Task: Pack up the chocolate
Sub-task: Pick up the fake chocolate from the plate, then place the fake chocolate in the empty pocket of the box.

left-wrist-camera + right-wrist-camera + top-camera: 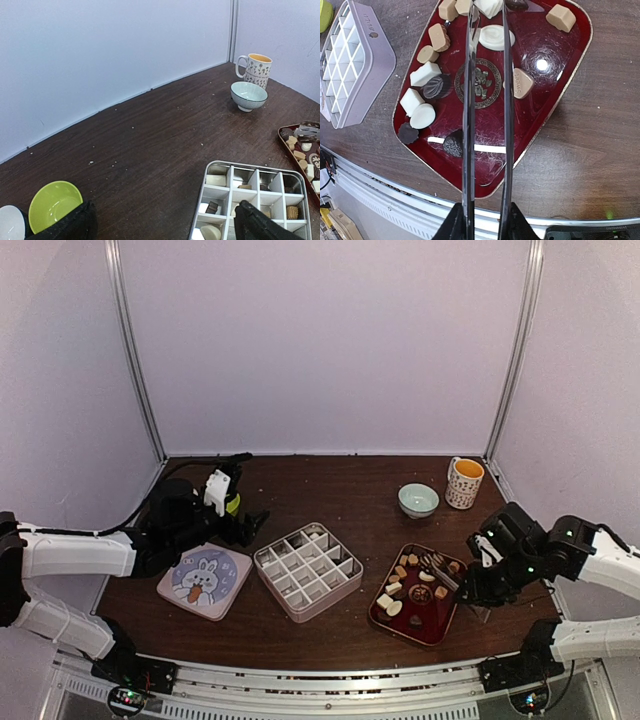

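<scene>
Chocolate [400, 585] mostly on red tray [440, 625], right of divided box [307, 570]; rabbit lid [204, 580] on worktop left of box. My left fingers [250, 523] sit spread by box's far-left corner.
Left wrist: left fingers wide apart, nothing held. Some chocolate [216, 180] already in box cells.
Right wrist: my right fingers [455, 225] clenched on metal tongs [467, 100], blades over tray, tips among cream chocolate at far end. Can't tell if tips pinch one.

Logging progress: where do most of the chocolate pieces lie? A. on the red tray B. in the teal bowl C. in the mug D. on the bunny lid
A: the chocolate lies scattered over the red tray, with only a few pieces in the divided box.
</scene>
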Tool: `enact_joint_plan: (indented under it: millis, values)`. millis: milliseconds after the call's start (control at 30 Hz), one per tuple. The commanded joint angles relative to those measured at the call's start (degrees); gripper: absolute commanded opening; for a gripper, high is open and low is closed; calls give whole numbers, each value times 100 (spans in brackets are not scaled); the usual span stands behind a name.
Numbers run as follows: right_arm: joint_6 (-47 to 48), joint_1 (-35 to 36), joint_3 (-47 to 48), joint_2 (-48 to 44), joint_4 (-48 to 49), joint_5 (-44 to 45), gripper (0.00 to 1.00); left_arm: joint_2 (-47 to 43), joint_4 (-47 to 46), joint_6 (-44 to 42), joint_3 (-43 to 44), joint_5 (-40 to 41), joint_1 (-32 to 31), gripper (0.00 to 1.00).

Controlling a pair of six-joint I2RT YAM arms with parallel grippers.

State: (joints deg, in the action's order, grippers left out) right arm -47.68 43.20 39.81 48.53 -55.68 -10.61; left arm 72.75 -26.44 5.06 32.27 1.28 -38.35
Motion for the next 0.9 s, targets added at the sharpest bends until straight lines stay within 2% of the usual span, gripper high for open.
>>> enact_joint_plan:
  millis: [0,267,433,600,867]
  values:
    - [154,-40,360,-106,-145,134,24,31,-143,-50,126,-39,-24,98]
    - [333,-40,743,-107,-397,179,23,37,-151,-56,139,-49,-24,98]
    - [675,64,910,-111,41,-459,23,46,-151,-54,139,-57,-24,98]
    - [878,262,1114,60,282,-753,23,48,-144,-53,141,-54,-28,98]
    - [1090,960,1538,727,899,-942,22,33,-160,-50,130,-47,-29,98]
